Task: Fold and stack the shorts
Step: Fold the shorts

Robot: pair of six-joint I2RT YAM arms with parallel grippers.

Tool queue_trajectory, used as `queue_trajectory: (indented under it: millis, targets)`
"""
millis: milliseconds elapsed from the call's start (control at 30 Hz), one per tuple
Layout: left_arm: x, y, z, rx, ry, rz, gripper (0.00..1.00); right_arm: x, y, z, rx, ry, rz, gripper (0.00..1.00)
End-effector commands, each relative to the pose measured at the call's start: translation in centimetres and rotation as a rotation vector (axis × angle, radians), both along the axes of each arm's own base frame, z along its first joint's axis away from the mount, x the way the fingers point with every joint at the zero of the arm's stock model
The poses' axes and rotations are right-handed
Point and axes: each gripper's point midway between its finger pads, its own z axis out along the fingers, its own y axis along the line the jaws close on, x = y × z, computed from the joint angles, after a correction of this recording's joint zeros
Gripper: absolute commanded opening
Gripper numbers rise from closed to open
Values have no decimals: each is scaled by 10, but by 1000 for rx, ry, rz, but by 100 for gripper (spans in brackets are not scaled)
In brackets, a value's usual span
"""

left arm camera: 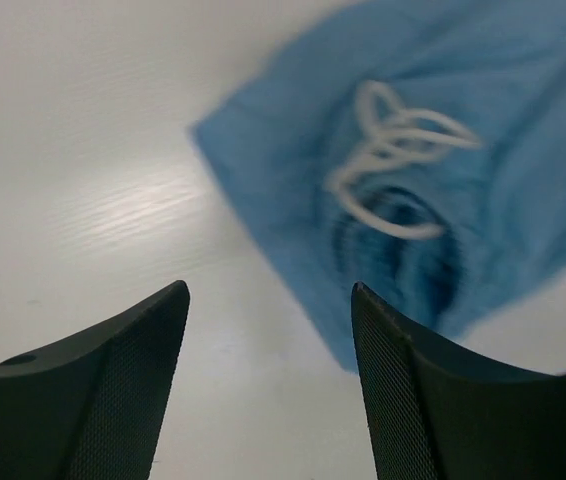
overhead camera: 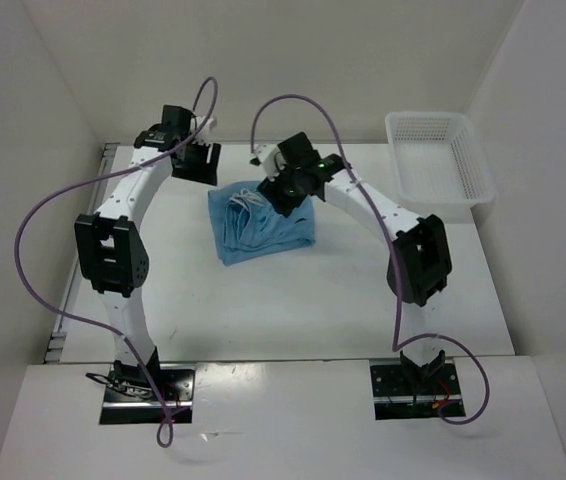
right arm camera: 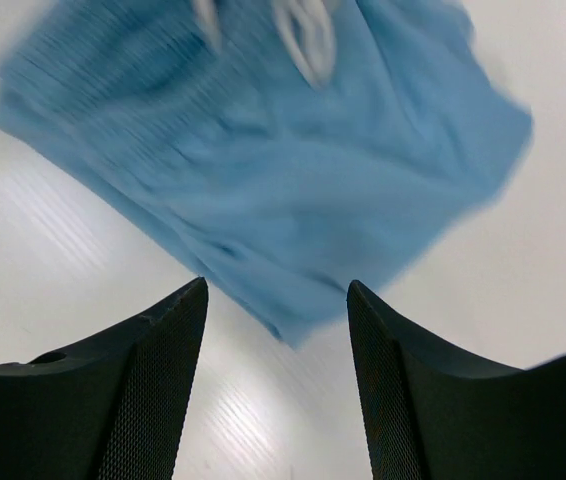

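My left hand point(left arm camera: 268, 292) and right hand point(right arm camera: 276, 285) both hang part open and empty above the worktop point(overhead camera: 293, 300), the blue shorts point(overhead camera: 261, 232) lying folded on it close by

The shorts point(overhead camera: 261, 226) are plain sky blue, their drawstring cord point(left arm camera: 393, 160) white. The worktop point(overhead camera: 293, 300) is white with faint pale grain. At far right, the mesh basket point(overhead camera: 438, 155) is white. The arms point(overhead camera: 128, 195) are white with black joints, their cables point(overhead camera: 288, 98) purple; the fingers point(left arm camera: 113, 400) are black with a fine dotted texture. A green light point(overhead camera: 320, 163) glows on the right arm.
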Motion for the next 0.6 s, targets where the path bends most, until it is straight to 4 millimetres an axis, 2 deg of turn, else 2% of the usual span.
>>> queue_trajectory:
  millis: [0, 33, 67, 100, 133, 167, 200, 233, 333, 367, 500, 567]
  targets:
    - [-61, -79, 15, -222, 140, -239, 73, 17, -65, 4, 13, -21, -134, 64]
    - [-70, -87, 11, -244, 164, -265, 73, 19, -75, 1, 22, -29, -142, 64]
    - [-79, -95, 2, -241, 192, -283, 73, 8, -88, -23, 2, 21, -152, 64]
    - [-80, -99, -9, -239, 207, -290, 76, 7, -97, -20, 18, 9, -150, 65]
    - [-88, -102, -23, -235, 251, -295, 77, 1, -100, -36, 11, 22, -150, 65]
    - [-91, -116, -21, -251, 247, -331, 77, -1, -103, -44, 19, 34, -149, 65]
    - [-97, -121, -31, -247, 275, -341, 79, -5, -100, -45, 45, 44, -149, 65]
    - [-96, -126, -37, -237, 280, -351, 80, -9, -99, -57, 50, 55, -141, 65]
    - [-93, -134, -55, -139, 272, -353, 80, -17, -93, -66, 100, 85, -146, 65]
    - [-83, -129, -55, -102, 236, -331, 80, -19, -91, -68, 114, 94, -143, 65]
    - [-73, -124, -65, -39, 213, -306, 80, -17, -84, -69, 164, 95, -163, 65]
    - [-70, -122, -70, -23, 212, -297, 80, -14, -83, -72, 204, 108, -226, 65]
